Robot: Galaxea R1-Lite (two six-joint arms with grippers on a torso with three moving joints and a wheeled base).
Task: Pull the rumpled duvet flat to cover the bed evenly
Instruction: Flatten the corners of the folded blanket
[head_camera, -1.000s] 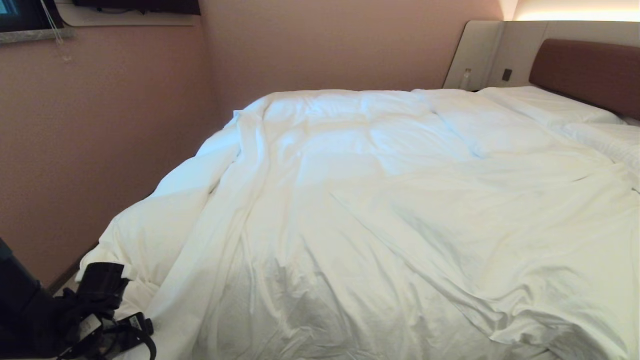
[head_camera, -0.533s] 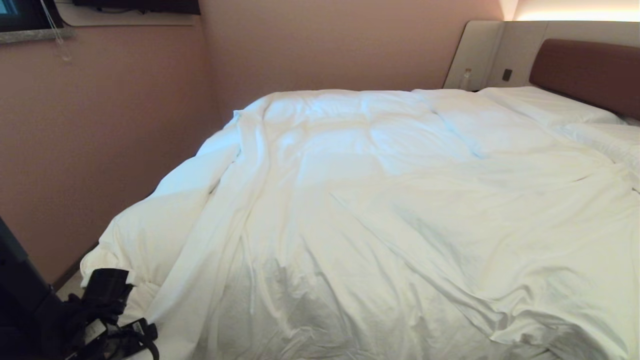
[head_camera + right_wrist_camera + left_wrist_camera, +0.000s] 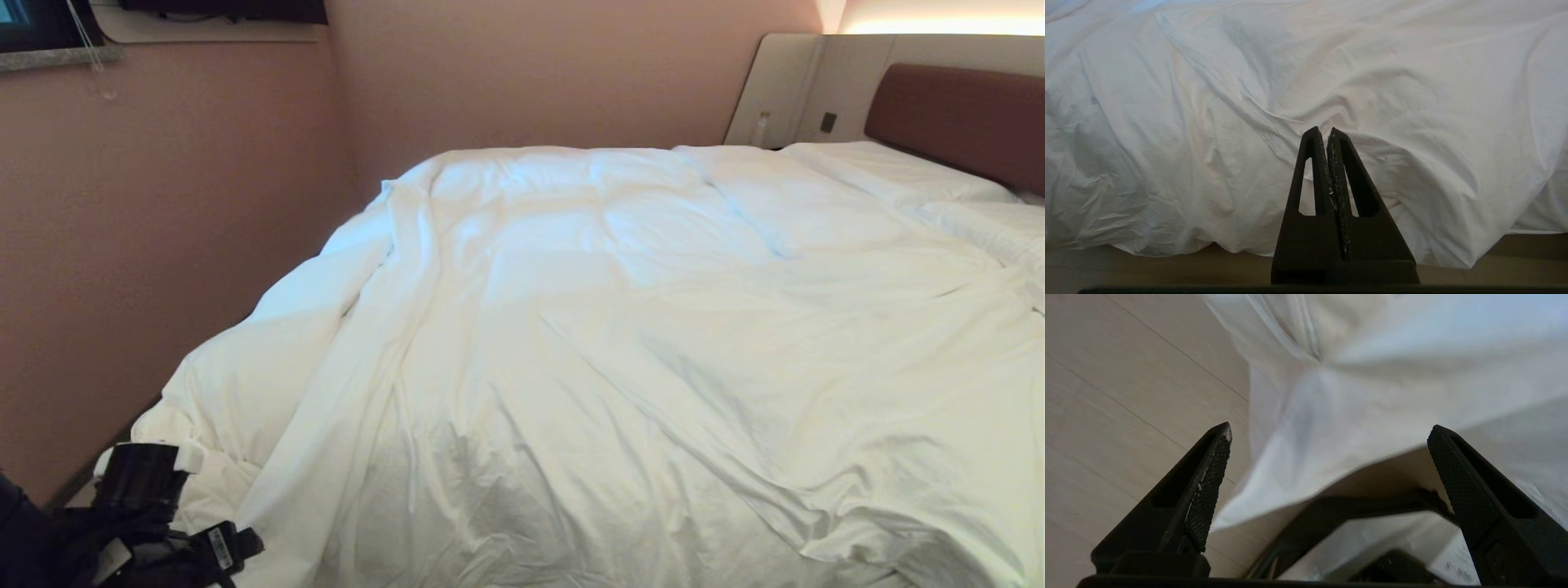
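Bed (image 3: 963, 114): wide, low, with a brown padded headboard at the far right and beige panels beside it; it fills most of my head view.
Duvet (image 3: 620, 343): white, thick and puffy, spread over almost the whole bed, with many soft wrinkles and long folds running toward the near edge. Its near left corner is bunched and hangs over the corner of the bed, down toward the floor.
Walls (image 3: 180, 229): pink-brown, at the left of the bed and behind it.
Pillows (image 3: 890, 171): white and flat, lying at the headboard end, partly under the top edge of the duvet.
Floor (image 3: 1126, 388): pale boards, seen in my left wrist view just beside the hanging duvet corner.
My left gripper (image 3: 1327, 433): low at the near left corner of the bed, close to the bunched corner. Its jaws are spread wide, and nothing is between them; the cloth hangs just beyond the tips.
My right gripper (image 3: 1327, 132): in front of the near side of the bed, pointing at the hanging duvet edge, not touching it. Its jaws are pressed together and hold nothing.
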